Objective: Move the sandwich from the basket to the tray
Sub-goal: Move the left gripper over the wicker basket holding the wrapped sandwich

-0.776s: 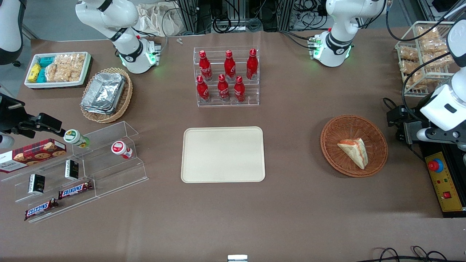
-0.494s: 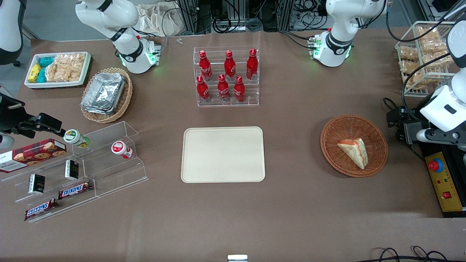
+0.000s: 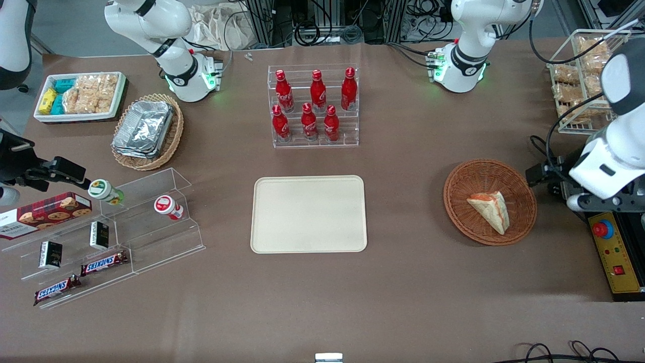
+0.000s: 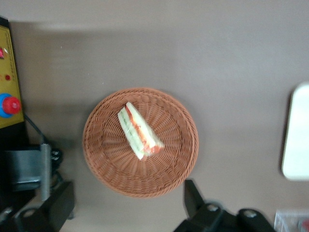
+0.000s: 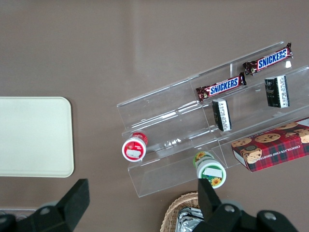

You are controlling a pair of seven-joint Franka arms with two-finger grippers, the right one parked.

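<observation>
above the wicker basket (image 4: 140,142) the gripper (image 4: 128,205) is hovering, fingers apart; wedge sandwich (image 4: 139,130) is lying inside.

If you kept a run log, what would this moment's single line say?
stage: approach | gripper: open, above round reddish-brown wicker basket | white-bread wedge sandwich: in basket, untouched | cream rectangular tray: bare
</observation>
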